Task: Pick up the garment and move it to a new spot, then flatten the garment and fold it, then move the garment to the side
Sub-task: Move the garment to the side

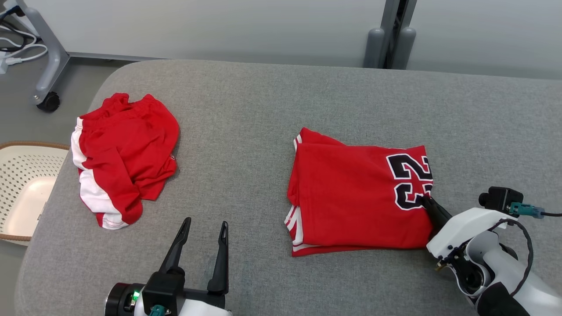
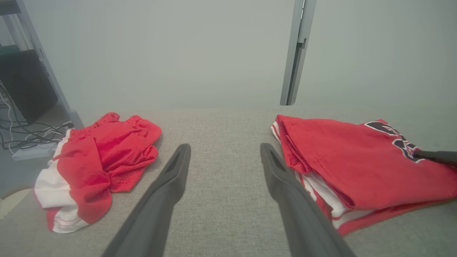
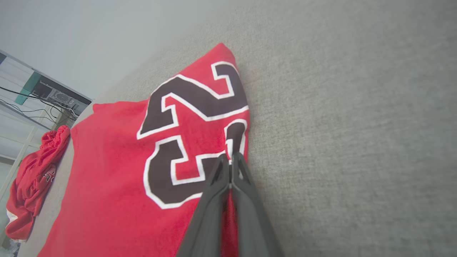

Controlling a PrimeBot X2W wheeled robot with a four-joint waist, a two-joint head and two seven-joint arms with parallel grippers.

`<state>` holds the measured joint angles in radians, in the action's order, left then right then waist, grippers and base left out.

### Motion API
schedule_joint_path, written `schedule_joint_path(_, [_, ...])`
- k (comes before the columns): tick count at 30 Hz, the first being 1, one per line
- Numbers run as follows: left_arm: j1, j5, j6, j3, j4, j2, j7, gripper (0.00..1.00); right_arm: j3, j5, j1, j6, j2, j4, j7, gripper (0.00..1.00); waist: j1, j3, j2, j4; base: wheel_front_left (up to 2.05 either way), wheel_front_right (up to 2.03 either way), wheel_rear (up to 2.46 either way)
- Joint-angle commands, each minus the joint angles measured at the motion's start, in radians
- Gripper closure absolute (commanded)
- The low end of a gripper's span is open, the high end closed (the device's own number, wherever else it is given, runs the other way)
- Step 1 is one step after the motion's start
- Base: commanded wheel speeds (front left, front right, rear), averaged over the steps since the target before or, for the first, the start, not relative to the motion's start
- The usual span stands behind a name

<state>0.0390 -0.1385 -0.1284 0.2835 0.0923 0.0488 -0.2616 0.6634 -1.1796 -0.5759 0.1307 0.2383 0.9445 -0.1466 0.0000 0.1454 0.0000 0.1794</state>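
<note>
Red cloth is pinched between the tips of my right pincer (image 1: 425,200), which is clamped on the right-hand edge of the folded jersey (image 1: 351,193), just at the black number (image 1: 410,180). The jersey lies in a neat stack on the grey padded table (image 1: 263,96), right of the middle and well apart from the crumpled red shorts (image 1: 123,158) at the left. My left pincer (image 1: 206,222) hangs with its fingers spread over bare table, touching nothing. What worries me is the bite: I cannot tell how many layers I hold (it may be the top one alone), and if so, a pull to the side would likely peel the fold open rather than carry the stack. Even with every layer caught, dragging from one edge over this rough weave could skew or bunch the lower layers, with no second grip steadying the far side.
</note>
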Motion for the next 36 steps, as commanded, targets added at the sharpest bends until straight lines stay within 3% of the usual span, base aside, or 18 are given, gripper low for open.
schedule_joint_path(1, [-0.011, 0.008, 0.001, -0.003, 0.001, 0.004, -0.004, 0.0, 0.013, -0.008, -0.009, 0.0, 0.007, -0.001, -0.005, 1.0, 0.0, 0.0, 0.0, 0.002, 0.0, 0.0, 0.0])
schedule_joint_path(11, [0.001, 0.009, -0.004, -0.007, -0.002, 0.004, -0.004, 0.0, 0.096, 0.017, -0.037, 0.0, 0.036, -0.018, -0.089, 1.0, 0.0, -0.017, 0.0, -0.009, 0.0, 0.0, 0.0])
schedule_joint_path(19, [0.002, 0.025, 0.003, -0.019, -0.018, 0.003, -0.004, 0.0, 0.131, 0.11, -0.104, 0.0, 0.061, -0.003, -0.122, 1.0, 0.0, -0.01, 0.0, -0.065, 0.0, 0.0, 0.0])
schedule_joint_path(25, [-0.036, 0.04, 0.013, -0.024, -0.034, 0.003, -0.004, 0.0, 0.034, 0.255, -0.149, 0.0, 0.072, -0.039, -0.121, 1.0, 0.0, 0.032, 0.0, -0.144, 0.0, 0.0, 0.0])
schedule_joint_path(36, [-0.102, 0.073, 0.039, -0.03, -0.056, 0.01, -0.004, 0.0, -0.163, 0.455, -0.124, 0.0, 0.035, -0.113, -0.121, 1.0, 0.0, 0.097, 0.0, -0.317, 0.0, 0.0, 0.0])
